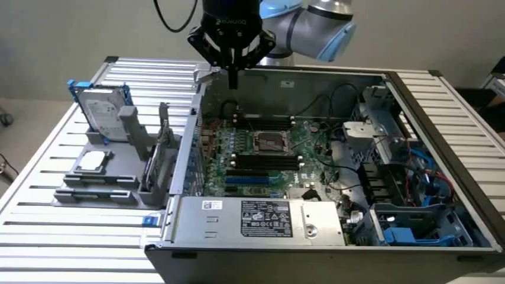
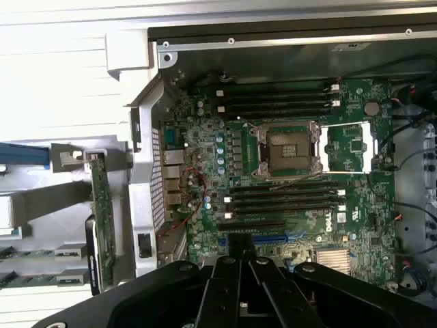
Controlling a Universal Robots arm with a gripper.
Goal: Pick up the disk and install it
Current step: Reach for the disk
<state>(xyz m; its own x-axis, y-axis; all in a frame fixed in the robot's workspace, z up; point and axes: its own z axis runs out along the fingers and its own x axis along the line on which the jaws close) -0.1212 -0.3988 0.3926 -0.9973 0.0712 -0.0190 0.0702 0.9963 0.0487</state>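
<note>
**A:** Tool [image 1: 233,80] first: what is it doing?

**B:** It is hanging over the far left corner of the open computer case [image 1: 394,80], pointing straight down. Its fingers are pressing fully together and are gripping nothing.

**A:** And where is the disk sitting?

**B:** The disk [image 1: 101,112] is standing on edge in a grey stand [image 1: 118,192] on the slatted table [image 1: 47,248], outside the case. From the tool it is lying well off toward the exterior view's left, and lower. The case's left wall [image 1: 183,160] is standing between the two.

**A:** Which way is its long axis running?

**B:** Roughly up and down, leaning a little. Its broad face is turning toward the near side, so the thin top edge is pointing upward.

**A:** How is it looking?

**B:** It is showing as a flat silver metal slab with a white printed label. A blue plastic carrier is framing its top and sides, and a blue tab is sticking out at the upper corner.

**A:** Anything close by that I could be confusing with it?

**B:** A small square silver chip [image 1: 93,161] is lying flat on the same stand, nearer than the disk and apart from it.
</note>
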